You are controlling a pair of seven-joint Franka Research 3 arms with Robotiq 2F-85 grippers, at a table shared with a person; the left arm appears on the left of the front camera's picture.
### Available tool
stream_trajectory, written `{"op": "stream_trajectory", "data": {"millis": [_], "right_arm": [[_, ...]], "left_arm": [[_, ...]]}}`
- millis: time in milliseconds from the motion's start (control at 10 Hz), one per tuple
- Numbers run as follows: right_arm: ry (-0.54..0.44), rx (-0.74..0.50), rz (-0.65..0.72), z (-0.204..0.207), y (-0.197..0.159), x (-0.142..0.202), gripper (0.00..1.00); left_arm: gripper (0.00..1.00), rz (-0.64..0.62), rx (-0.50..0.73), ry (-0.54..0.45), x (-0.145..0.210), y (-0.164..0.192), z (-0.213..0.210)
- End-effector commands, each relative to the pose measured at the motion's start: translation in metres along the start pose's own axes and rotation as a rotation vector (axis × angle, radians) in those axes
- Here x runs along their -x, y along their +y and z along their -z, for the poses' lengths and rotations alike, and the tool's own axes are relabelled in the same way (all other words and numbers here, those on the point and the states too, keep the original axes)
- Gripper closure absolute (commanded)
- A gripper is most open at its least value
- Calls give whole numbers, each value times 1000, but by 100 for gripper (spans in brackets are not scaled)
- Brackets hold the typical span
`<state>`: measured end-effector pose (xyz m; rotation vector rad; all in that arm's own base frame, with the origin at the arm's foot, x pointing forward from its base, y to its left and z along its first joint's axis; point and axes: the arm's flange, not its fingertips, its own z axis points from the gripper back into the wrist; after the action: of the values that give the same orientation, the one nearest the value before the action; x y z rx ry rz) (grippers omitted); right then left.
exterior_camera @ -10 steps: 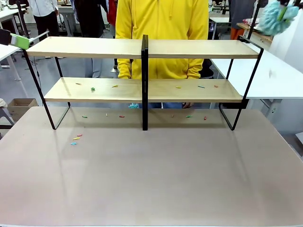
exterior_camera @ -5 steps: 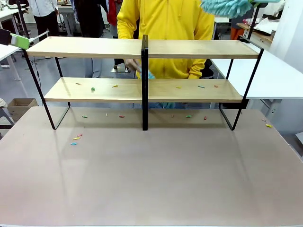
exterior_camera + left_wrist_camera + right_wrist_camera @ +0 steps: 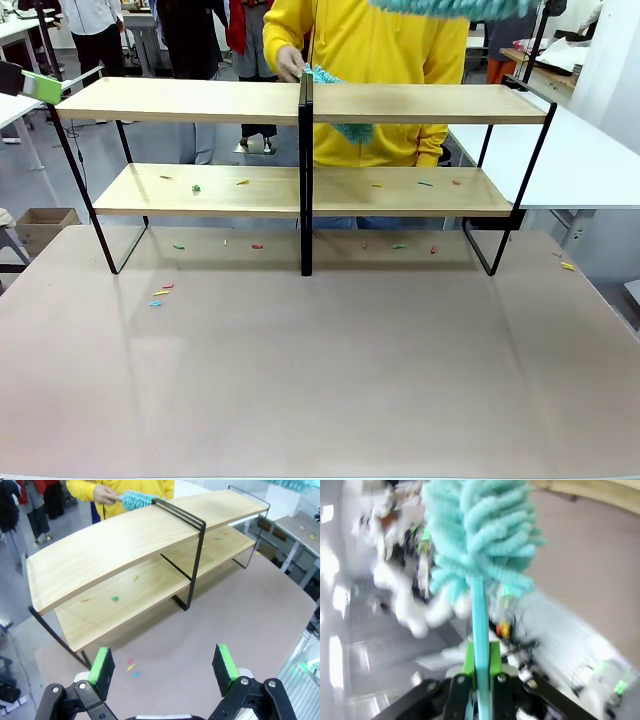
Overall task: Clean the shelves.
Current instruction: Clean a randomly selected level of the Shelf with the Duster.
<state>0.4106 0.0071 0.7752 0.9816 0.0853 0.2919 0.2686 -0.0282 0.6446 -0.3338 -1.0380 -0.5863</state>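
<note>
The shelves point(image 3: 200, 100) stand across the far half of the table, two light wooden boards on a black frame; the left wrist view shows them too point(image 3: 120, 555). Small coloured scraps point(image 3: 196, 188) lie on the lower board. My right gripper point(image 3: 481, 660) is shut on the handle of a teal duster point(image 3: 480, 540), whose head shows at the top edge above the right half of the top board point(image 3: 450, 6). My left gripper point(image 3: 164, 664) is open with nothing between its pads, off the rack's left end. A person in yellow holds a second teal duster point(image 3: 322, 76) at the central upright.
More coloured scraps point(image 3: 160, 293) lie on the beige tabletop point(image 3: 320, 380) in front of the rack and under it point(image 3: 400, 245). A white table point(image 3: 580, 160) stands at the right. A cardboard box point(image 3: 40, 225) sits on the floor at the left.
My teal duster has swung from the upper right corner leftward along the top edge. The person's hand has lifted the second duster from behind the lower board to the top board.
</note>
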Motion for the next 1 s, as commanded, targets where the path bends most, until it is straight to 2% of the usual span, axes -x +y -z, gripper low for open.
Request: {"op": "stream_trajectory", "data": {"millis": [0, 100, 300, 400, 600, 700, 800, 900], "right_arm": [[103, -57, -187, -54, 2, 34, 88], [78, -45, -313, -74, -2, 70, 88], [-76, 12, -497, -112, -26, 150, 88], [-136, -19, -628, -126, -43, 186, 88], [-282, -93, -540, -120, -87, 226, 88], [-310, -86, -460, -111, -98, 221, 88], [-259, -39, -549, -134, -70, 233, 88], [-259, -39, -549, -134, -70, 233, 88]], "left_arm": [[0, 4, 9, -4, 1, 1, 1], [0, 4, 9, -4, 1, 1, 1], [0, 4, 9, -4, 1, 1, 1], [0, 4, 9, -4, 1, 1, 1], [0, 4, 9, -4, 1, 1, 1], [0, 4, 9, -4, 1, 1, 1], [0, 4, 9, -4, 1, 1, 1], [0, 4, 9, -4, 1, 1, 1]]}}
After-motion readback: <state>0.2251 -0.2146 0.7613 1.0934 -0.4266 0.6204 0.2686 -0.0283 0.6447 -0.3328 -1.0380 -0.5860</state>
